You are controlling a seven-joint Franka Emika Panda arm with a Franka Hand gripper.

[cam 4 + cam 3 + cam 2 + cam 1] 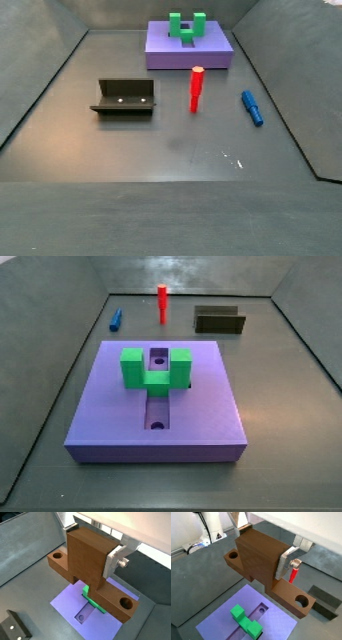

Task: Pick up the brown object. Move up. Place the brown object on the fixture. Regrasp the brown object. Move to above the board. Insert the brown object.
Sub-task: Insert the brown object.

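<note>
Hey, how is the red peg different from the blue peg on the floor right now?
The red peg stands upright, while the blue peg lies flat on the floor. The red peg looks thicker and longer than the blue peg. In a side view the red peg is nearer the fixture than the blue peg. Both are slim pegs off the board. The gripper holds the brown object above the board.
</note>
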